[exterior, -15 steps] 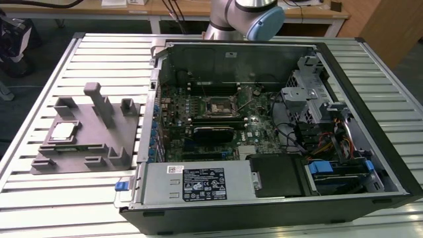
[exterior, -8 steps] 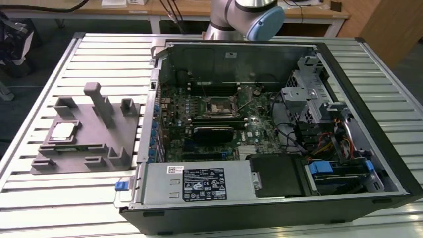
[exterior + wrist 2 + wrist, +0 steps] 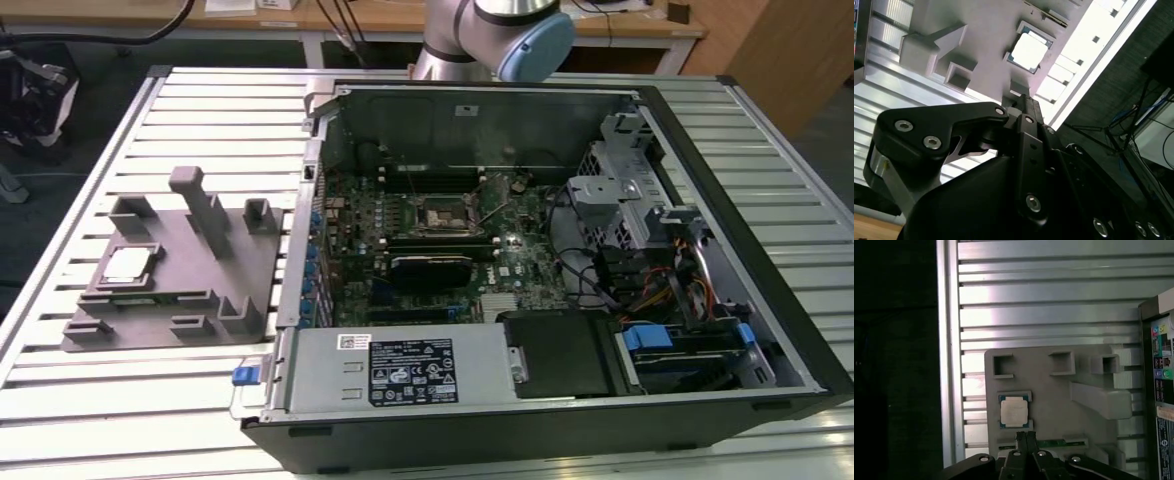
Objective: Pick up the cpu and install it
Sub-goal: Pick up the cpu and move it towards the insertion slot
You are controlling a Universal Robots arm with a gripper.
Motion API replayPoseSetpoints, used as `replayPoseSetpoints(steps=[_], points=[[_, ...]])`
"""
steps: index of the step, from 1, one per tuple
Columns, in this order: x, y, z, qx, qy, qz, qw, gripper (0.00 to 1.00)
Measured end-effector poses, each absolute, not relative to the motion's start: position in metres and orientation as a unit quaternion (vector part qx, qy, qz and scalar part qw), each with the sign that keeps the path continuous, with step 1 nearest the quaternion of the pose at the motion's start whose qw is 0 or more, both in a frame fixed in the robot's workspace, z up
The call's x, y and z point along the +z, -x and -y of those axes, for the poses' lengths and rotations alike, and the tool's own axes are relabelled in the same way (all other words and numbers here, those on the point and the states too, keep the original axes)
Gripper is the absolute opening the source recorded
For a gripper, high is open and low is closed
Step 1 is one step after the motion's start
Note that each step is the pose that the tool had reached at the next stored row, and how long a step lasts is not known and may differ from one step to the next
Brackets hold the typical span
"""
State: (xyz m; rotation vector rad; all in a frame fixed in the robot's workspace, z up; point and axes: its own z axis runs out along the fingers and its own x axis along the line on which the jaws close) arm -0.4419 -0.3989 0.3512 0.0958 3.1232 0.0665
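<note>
On the grey holder (image 3: 174,292), at 9 o'clock from the computer case (image 3: 534,432) in the exterior view, lies the cpu (image 3: 128,266): presumably light, stiff, fragile; grip opposite edges. The gripper (image 3: 1024,436) is pressed together, empty.

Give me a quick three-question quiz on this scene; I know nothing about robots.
1. True or false: the cpu already sits inside the computer case.
2. In the first wrist view, the gripper hangs nearest to: A) the cpu on its grey holder, B) a keyboard, C) a coffee cup.
3. Fill in: in the exterior view, the grey holder lies on the computer case's ____ side.
Key: 1 false; 2 A; 3 left (the exterior view's left).
</note>
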Motion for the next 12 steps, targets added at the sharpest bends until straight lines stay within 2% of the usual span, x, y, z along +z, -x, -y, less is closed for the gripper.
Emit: replayPoseSetpoints(steps=[2,4,5,7,8,10,11,12], points=[[0.3493,0.4419,0.3989,0.021,-0.031,-0.999,0.008,0.11],[0.3477,0.4420,0.3989,0.021,-0.031,-0.999,0.008,0.23],[0.3470,0.4421,0.3989,0.021,-0.031,-0.999,0.008,0.23],[0.3456,0.4425,0.3989,0.021,-0.031,-0.999,0.008,0.35],[0.3448,0.4428,0.3989,0.021,-0.030,-0.999,0.008,0.35],[0.3425,0.4432,0.3992,0.021,-0.027,-0.999,0.008,0.47],[0.3416,0.4433,0.3993,0.021,-0.022,-0.999,0.008,0.47],[0.3405,0.4433,0.3994,0.021,-0.016,-1.000,0.007,0.53]])
